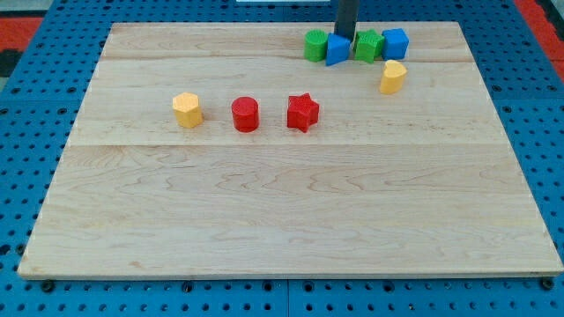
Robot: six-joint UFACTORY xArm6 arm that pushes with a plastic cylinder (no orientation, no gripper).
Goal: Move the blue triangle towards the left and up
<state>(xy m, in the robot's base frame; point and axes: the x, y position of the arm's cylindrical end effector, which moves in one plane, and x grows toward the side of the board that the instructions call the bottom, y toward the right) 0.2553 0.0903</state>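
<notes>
while wedged between green blocks (pixel 315 45), blue triangle (pixel 337 50) glossy, my tip (pixel 345 37) just behind; no jaws.

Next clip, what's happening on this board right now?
A robot arm's dark rod comes down at the board's top edge. My tip sits just behind the blue triangle, between two green blocks. A blue cube ends that row on the right, with a yellow block just below it. Further left lie a red star, a red cylinder and another yellow block.
</notes>
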